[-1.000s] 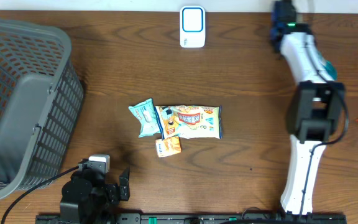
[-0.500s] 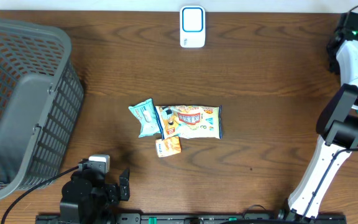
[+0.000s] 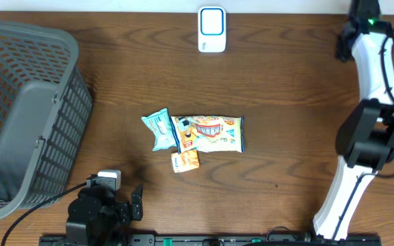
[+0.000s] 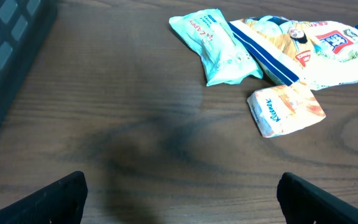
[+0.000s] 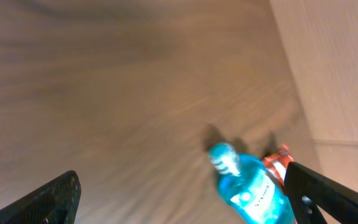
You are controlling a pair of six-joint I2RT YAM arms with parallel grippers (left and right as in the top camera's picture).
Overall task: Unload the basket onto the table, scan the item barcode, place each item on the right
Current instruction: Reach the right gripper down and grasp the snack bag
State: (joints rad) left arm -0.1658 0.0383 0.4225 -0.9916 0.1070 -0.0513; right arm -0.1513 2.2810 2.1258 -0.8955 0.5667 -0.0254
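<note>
While the grey basket [image 3: 19,109] fills the far left of the table [image 3: 286,82], the left gripper [image 4: 180,198] hangs low over bare wood, its jaws spread wide with nothing between them, and the basket wall lies off to its left. Ahead of this gripper and somewhat to its right, three packets sit in a tight cluster. The teal packet [image 4: 213,46] is the leftmost; its long axis runs away from the gripper, with the far end leaning left and the near end leaning right. The small orange pack [image 4: 284,109] is the nearest to the gripper, lying mostly crosswise with its right end angled slightly farther off, just beside the near edge of the snack bag [image 4: 309,50]. That bag lies with its long axis across the table, left to right, its left end pressed against the teal packet. The white and blue scanner [image 3: 212,29] stands at the far edge of the table, well beyond the cluster and well apart from both grippers. At the far right corner the right gripper [image 5: 185,196] is also wide open and holds nothing. Its view is blurred. A blue bottle [image 5: 247,186] shows just ahead, right of centre, its cap end pointing away and leftward, with a red packet [image 5: 278,158] beside it
</note>
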